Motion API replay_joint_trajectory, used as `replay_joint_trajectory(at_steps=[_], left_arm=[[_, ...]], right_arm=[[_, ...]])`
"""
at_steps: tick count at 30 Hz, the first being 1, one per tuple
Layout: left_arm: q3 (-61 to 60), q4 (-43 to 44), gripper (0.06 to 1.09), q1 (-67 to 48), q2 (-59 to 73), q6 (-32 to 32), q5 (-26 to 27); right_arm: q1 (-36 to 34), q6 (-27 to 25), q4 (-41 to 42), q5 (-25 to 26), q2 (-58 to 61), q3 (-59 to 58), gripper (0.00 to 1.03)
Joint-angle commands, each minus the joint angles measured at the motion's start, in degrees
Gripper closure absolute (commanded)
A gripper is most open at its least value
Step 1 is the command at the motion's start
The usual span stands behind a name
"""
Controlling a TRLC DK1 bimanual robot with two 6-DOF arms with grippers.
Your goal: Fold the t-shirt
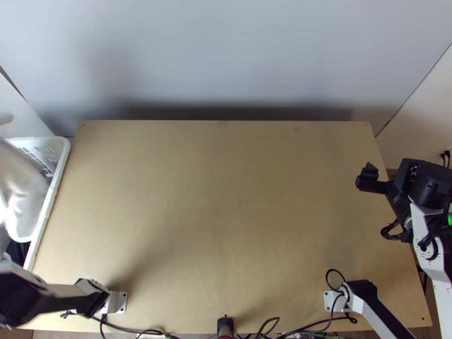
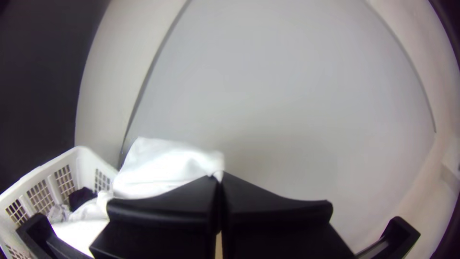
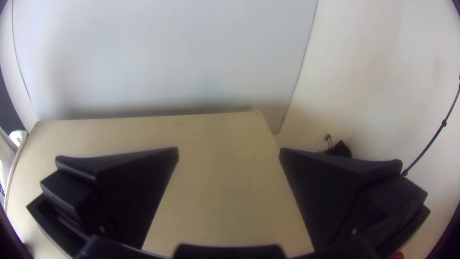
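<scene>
Top view has one table, its far edge running along a wall, its left edge partly overlapped by one white basket. Between the basket and the right gripper lies a broad stretch of bare wood, giving sideways room. That gripper reaches in over the table's right edge; in the right wrist view its two fingers are spread wide with nothing between them. In the left wrist view, the left gripper has its two fingers pressed together, pinching the white shirt at their tips; which part of it is caught, I cannot tell. The shirt hangs bunched, blurred in the top view, at the basket. One dark cloth sits inside the basket. Counted up: two arms, two grippers, one shirt, one basket. Several cables run along the near edge, between the two arm bases.
</scene>
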Motion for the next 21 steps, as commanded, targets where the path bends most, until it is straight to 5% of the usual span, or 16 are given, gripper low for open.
replay_joint_trajectory(at_steps=[1,13,17,21], left_arm=[[-4.71,4.64,1.05,-8.43,-15.86,-7.79,4.22],[-14.73,43.22,1.05,-23.11,-33.88,-52.0,3.69],[-16.4,43.66,1.05,-31.19,-35.02,-56.3,2.55],[-19.3,43.22,1.05,-45.87,-33.08,-52.61,-3.25]], right_arm=[[0.49,-0.06,0.62,0.04,-1.12,-1.27,0.05],[0.57,-0.06,2.9,-0.05,-4.46,-7.16,0.05],[0.66,-0.06,3.17,-0.05,-5.16,-8.21,0.05],[0.75,-0.14,3.25,-0.05,-5.16,-8.21,0.05]])
